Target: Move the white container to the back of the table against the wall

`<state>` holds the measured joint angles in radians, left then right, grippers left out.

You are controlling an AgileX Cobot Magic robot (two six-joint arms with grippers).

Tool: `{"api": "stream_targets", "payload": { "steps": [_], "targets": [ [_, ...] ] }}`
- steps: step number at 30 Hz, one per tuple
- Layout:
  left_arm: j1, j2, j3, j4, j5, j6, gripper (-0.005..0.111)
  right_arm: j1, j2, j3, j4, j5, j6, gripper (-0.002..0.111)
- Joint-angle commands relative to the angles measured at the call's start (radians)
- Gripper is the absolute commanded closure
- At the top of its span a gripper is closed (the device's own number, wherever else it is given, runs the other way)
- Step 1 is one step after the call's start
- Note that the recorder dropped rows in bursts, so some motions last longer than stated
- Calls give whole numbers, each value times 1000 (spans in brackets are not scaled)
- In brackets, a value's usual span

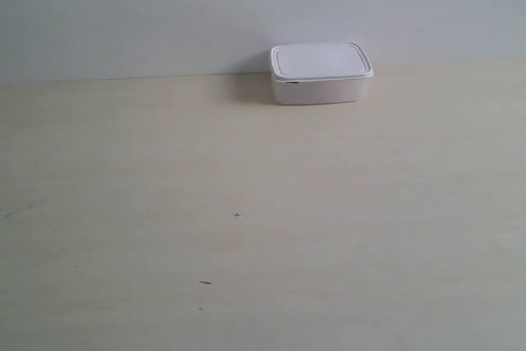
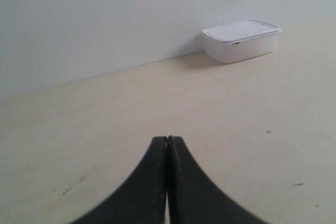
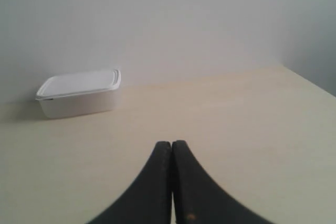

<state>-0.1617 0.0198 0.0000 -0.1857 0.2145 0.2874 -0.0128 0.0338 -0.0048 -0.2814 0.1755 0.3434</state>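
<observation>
Both left hand (image 2: 167,140) and right hand (image 3: 171,143) are pinched together, well apart from the white container (image 1: 321,73) far back on the bench (image 1: 246,203) by the wall (image 1: 164,6), where a hard shove might tip it.

The white container (image 1: 320,73) sits on the table (image 1: 246,162) at its back edge, against the wall (image 1: 164,6) or just short of it; I cannot confirm contact. Its lid (image 1: 320,58) is seated on top. In the exterior view the container stands right of centre, and the table stretches before it to the near edge of the view. Two small marks (image 1: 237,215) lie on the table well in front of the container and to its left in that view, one nearer the front than the other. My left gripper (image 2: 167,142) and my right gripper (image 3: 171,145) are each held well above the table, well apart from the container, which lies between them and the wall.
</observation>
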Motion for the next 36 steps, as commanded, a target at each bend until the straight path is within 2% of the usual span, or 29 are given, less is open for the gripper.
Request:
{"api": "stream_targets", "payload": {
  "steps": [1, 36],
  "targets": [
    [1, -20, 0, 2, 1, -3, 107, -4, 1, 5, -8, 91, -1, 108],
    [1, -20, 0, 0, 45, -3, 107, -4, 1, 5, -6, 92, -2, 108]
  ]
}}
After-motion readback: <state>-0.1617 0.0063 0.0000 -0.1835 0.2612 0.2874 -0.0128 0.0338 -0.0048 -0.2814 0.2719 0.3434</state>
